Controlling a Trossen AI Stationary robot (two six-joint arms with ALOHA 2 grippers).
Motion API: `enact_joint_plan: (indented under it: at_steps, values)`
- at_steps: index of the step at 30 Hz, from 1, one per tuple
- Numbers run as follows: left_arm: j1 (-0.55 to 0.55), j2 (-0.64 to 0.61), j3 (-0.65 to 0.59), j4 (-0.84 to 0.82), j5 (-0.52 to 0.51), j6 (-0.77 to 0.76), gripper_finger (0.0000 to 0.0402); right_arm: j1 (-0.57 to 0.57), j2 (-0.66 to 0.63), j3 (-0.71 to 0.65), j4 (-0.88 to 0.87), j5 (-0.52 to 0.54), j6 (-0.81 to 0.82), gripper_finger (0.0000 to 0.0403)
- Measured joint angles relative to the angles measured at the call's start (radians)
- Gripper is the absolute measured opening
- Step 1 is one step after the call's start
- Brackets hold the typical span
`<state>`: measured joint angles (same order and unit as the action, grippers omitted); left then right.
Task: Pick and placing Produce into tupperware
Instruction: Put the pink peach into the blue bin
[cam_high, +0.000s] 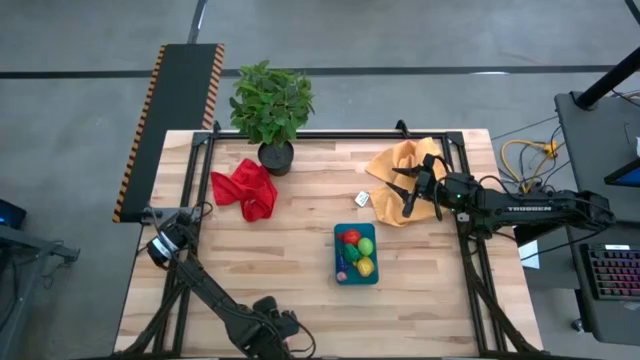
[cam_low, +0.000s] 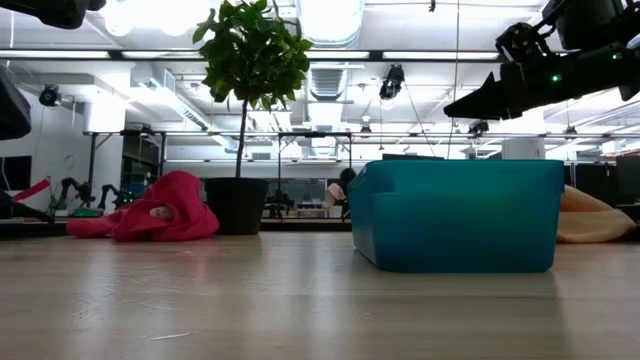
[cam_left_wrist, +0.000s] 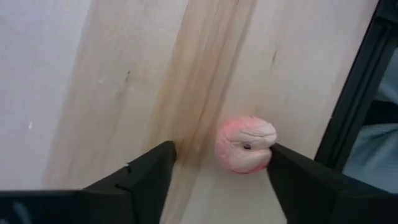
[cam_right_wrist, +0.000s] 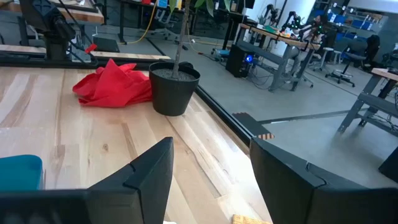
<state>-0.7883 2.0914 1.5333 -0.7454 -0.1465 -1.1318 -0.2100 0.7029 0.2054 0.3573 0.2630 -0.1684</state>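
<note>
Left end effector (cam_left_wrist: 214, 180): at the near edge of the worktop (cam_high: 300, 240), left of centre; fingers apart, straddling a small pink, peach-like toy fruit (cam_left_wrist: 245, 144) that lies on the wood. One finger (cam_left_wrist: 298, 180) touches the fruit; the other stands clear, so no grip shows.

Right end effector (cam_high: 408, 195): raised over the far right of the worktop, above the mustard-yellow cloth (cam_high: 400, 160); fingers partly open, holding nothing.

Tupperware (cam_high: 357, 278): teal-blue rectangular container, right of centre on the worktop, upright. Contents: red (cam_high: 350, 237), green (cam_high: 366, 246) and yellow (cam_high: 365, 266) toy produce, packed together.

Red cloth (cam_high: 247, 188): crumpled, far left of centre, just beside the plant pot.

Potted plant (cam_high: 271, 103): green leaves in a black pot, at the far edge.

Small white item (cam_high: 363, 199): on the wood between cloth and container; kind cannot be told.
</note>
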Motion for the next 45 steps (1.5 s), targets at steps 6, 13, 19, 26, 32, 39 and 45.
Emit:
enact_joint_plan:
  at_steps: [6,13,19,26,32,39,45]
  values:
    - [0.006,0.0,-0.002,-0.014,-0.005,0.014,0.0166,0.0,0.0,0.0,0.0,0.0,0.0,0.0206]
    - [0.01,0.0,-0.003,-0.027,-0.012,0.023,0.0104,0.0,0.0,0.0,0.0,0.0,0.0,0.0206]
    - [0.012,-0.006,-0.002,-0.051,-0.023,0.073,0.0073,0.0,0.0,0.0,0.0,0.0,0.0,0.0206]
    - [0.036,-0.06,0.001,-0.075,-0.076,0.142,0.0068,0.0,0.0,0.0,-0.002,0.0,0.0,0.0206]
    - [0.087,-0.128,0.0,-0.086,-0.228,0.293,0.0068,0.0,0.0,0.0,-0.002,0.0,0.0,0.0206]
    - [0.239,-0.159,-0.001,-0.016,-0.413,0.601,0.0067,0.0,0.0,0.0,-0.002,0.0,0.0,0.0206]
    - [0.388,-0.153,-0.002,0.142,-0.41,0.913,0.0067,0.0,0.0,0.0,-0.003,0.0,-0.005,0.0206]
